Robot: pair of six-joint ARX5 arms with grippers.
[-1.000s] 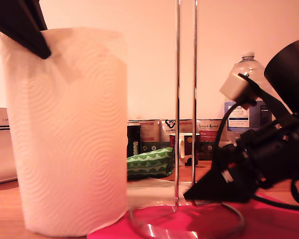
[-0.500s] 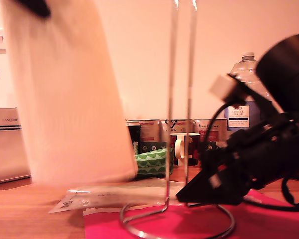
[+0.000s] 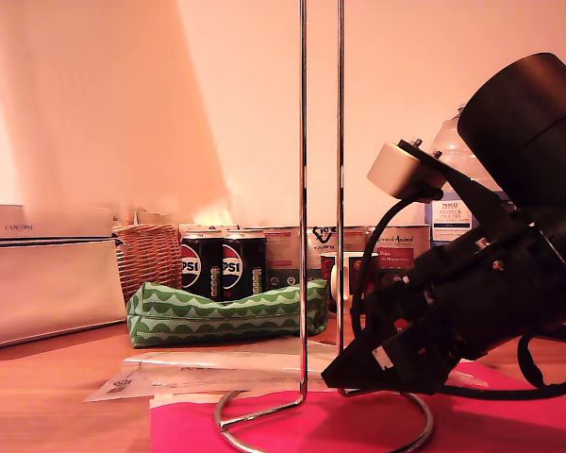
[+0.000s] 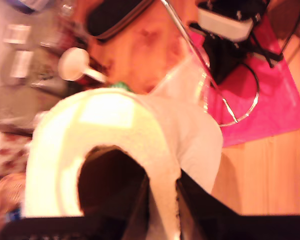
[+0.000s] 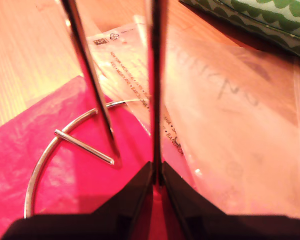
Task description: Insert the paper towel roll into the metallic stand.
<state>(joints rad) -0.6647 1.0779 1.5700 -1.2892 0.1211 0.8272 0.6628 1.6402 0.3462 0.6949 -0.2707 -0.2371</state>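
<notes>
At the exterior view's left stands one white box (image 3: 47, 274) lettered LANCOME, then one wicker basket (image 3: 149, 257), and in front of it one green pouch (image 3: 222, 311) with a scalloped white pattern lying on the wooden table (image 3: 47, 396). Behind the pouch I count two dark Pepsi cans (image 3: 221, 267) side by side. The paper towel roll (image 4: 115, 150) is out of the exterior view; the first wrist view shows it lifted above the table, its hollow core facing the camera, with my first gripper (image 4: 162, 205) clenched on its wall, one finger inside the core and one outside. Centre in the exterior view rises the metallic stand (image 3: 321, 189), two thin upright rods on one round wire ring resting on a pink sheet (image 3: 509, 425). My second gripper (image 5: 157, 177) is clamped on one rod of the stand just above the ring. One mug (image 3: 344, 274) and one water bottle (image 3: 453, 203) stand behind, toward the exterior view's right.
</notes>
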